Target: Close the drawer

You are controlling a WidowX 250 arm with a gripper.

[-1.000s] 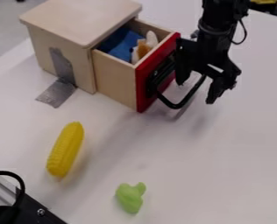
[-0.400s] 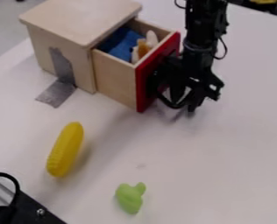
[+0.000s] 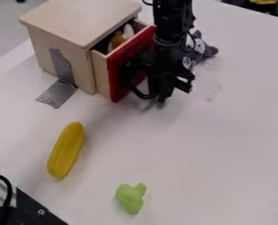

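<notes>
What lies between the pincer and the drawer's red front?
The black handle, its loop curving out from the red front toward the pincer, in the camera view. Whether the pincer touches it, I can't tell.

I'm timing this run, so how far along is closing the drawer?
It looks well along: only a short stretch of the drawer's side wall shows outside the wooden box. In hand, the gripper is at the red front. Left is the last gap, through which the contents still show.
</notes>
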